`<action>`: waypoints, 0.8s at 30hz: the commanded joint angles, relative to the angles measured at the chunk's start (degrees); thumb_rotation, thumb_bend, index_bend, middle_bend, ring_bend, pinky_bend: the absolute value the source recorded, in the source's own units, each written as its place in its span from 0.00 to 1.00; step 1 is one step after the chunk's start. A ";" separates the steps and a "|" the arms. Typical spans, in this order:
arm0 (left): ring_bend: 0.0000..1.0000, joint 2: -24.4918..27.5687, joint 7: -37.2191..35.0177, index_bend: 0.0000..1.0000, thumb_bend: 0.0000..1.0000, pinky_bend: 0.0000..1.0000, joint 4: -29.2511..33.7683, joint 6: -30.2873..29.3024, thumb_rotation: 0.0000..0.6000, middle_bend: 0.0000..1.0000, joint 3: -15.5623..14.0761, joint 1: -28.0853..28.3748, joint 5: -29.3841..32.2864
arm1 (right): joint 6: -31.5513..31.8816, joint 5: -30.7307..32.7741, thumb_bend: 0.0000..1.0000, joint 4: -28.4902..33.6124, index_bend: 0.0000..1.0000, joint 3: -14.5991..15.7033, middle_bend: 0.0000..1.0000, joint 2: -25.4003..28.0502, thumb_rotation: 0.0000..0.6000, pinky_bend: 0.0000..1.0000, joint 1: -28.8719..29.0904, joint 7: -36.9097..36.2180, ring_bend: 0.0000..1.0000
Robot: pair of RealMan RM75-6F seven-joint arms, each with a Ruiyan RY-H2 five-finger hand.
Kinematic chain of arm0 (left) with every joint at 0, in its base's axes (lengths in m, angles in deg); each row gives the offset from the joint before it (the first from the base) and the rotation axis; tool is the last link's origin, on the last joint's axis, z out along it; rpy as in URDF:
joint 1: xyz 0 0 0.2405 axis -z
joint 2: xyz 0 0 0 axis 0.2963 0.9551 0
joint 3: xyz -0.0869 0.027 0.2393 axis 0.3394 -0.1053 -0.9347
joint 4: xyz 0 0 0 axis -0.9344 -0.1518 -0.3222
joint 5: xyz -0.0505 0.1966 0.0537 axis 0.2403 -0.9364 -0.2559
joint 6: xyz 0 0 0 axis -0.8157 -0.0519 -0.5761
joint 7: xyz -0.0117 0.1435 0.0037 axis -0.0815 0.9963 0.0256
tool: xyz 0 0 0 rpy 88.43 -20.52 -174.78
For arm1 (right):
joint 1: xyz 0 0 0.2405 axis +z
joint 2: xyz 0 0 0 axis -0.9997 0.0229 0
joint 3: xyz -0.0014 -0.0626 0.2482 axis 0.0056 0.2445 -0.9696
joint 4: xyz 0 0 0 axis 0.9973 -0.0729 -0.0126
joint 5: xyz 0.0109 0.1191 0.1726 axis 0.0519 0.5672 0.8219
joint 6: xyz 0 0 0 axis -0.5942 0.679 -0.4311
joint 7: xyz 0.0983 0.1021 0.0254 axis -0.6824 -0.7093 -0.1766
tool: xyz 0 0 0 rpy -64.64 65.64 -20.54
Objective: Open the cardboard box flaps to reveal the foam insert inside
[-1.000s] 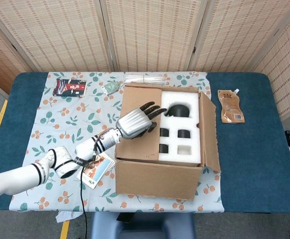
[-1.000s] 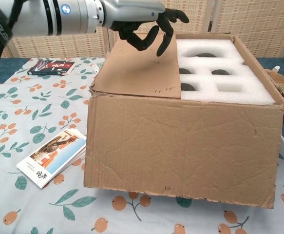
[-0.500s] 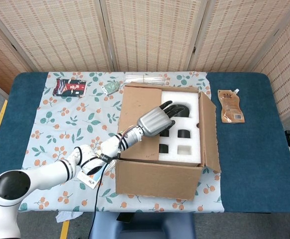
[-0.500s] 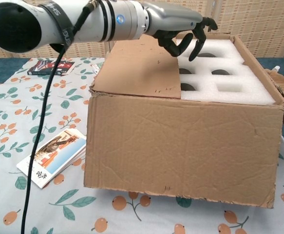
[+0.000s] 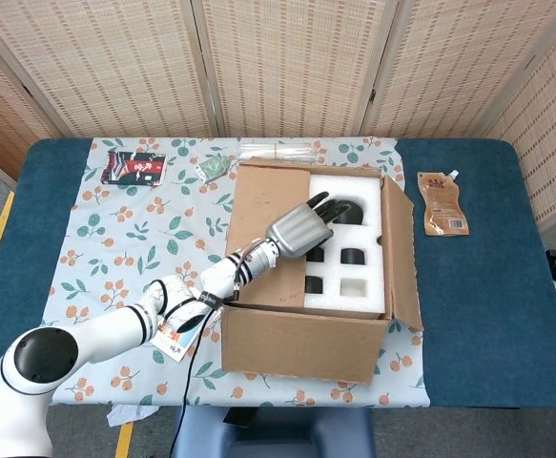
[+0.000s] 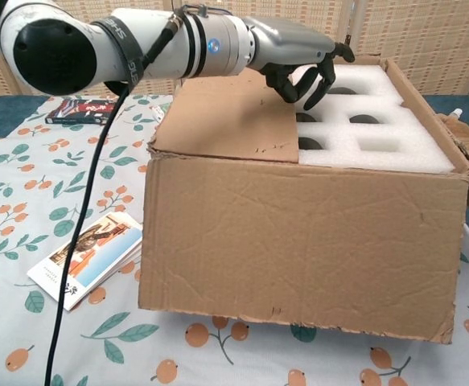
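Reaching over the brown cardboard box (image 5: 311, 286), the left hand (image 5: 301, 227) hangs above the inner edge of the left flap (image 5: 263, 239), its dark fingers (image 6: 310, 80) curled downward over the white foam insert (image 5: 346, 243). It holds nothing; whether the fingertips touch the foam or the flap edge cannot be told. The left flap still lies flat over the left part of the opening, while the right flap (image 5: 403, 253) stands open along the right side, leaving most of the foam with its dark cut-outs in sight. The box sits on the floral cloth (image 5: 125, 239) near the middle of the blue table (image 5: 487, 315). A small printed booklet (image 5: 187, 324) lies just left of the box. Farther back on the cloth lies a dark red-and-black packet (image 5: 134, 166), and a brown pouch (image 5: 442, 203) lies right of the box. The right hand is out of sight.
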 commanded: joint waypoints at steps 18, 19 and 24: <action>0.00 2.33 8.64 0.67 1.00 0.00 2.93 -1.61 1.00 0.00 -1.66 -1.62 5.68 | 0.53 -1.35 0.25 0.66 0.36 0.28 0.00 0.14 0.53 0.00 0.09 0.28 0.00; 0.00 2.35 9.20 0.67 1.00 0.00 2.93 -1.86 1.00 0.00 -1.74 -1.72 5.91 | 0.58 -1.40 0.25 0.72 0.36 0.30 0.00 0.17 0.53 0.00 0.05 0.18 0.00; 0.00 2.65 11.96 0.68 1.00 0.00 3.76 -2.77 1.00 0.00 -1.73 -2.05 7.61 | 0.66 -1.94 0.25 0.82 0.36 0.55 0.00 0.23 0.53 0.00 0.09 0.10 0.00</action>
